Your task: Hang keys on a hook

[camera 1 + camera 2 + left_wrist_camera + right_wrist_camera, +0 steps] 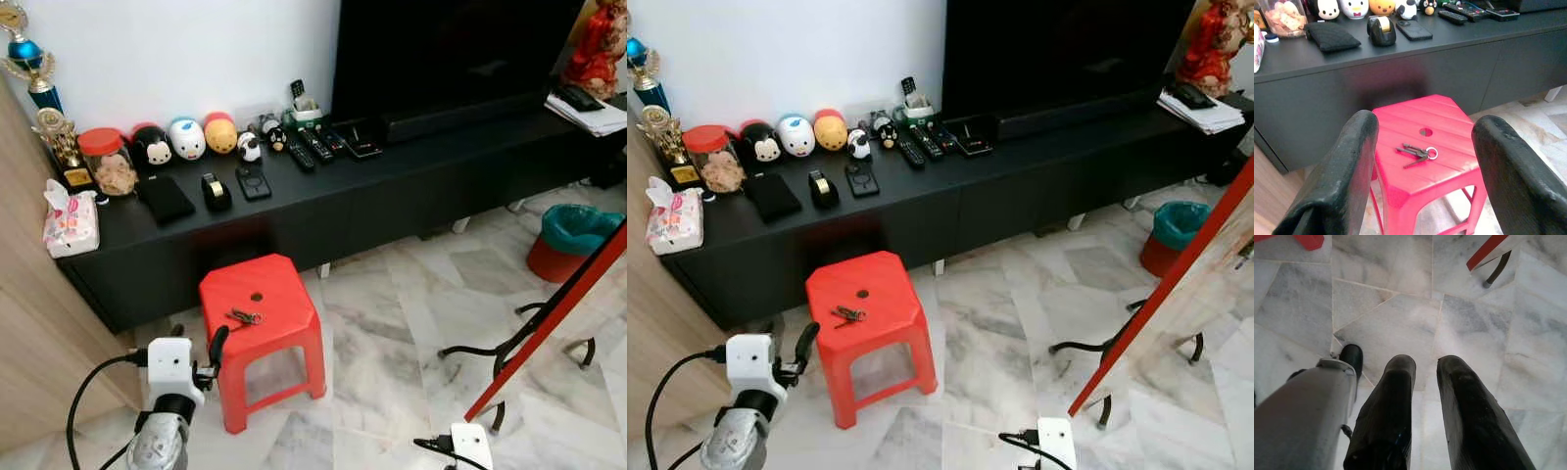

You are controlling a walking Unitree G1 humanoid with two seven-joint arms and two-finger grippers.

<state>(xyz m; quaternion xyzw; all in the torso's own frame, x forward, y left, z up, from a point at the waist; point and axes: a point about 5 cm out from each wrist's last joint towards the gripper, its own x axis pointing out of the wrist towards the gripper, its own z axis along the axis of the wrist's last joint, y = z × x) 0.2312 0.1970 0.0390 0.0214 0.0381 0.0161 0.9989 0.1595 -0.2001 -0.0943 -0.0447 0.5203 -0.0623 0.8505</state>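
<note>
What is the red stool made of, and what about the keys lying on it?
The red stool looks like moulded plastic: one uniform glossy red piece, with ribbed lines on the seat and a round hole in the middle. The keys look like metal: thin, dark grey blades on a shiny silvery ring.

red figurine (598, 49) cut off, trophy (27, 59) top cropped

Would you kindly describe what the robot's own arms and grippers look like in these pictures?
The left arm is silver metal with a white boxy wrist housing and a black cable looping from it. The left gripper has two long, thick, matte black fingers with rounded tips. The right gripper has the same black fingers, slightly scuffed, and a white housing with a black cable.
</note>
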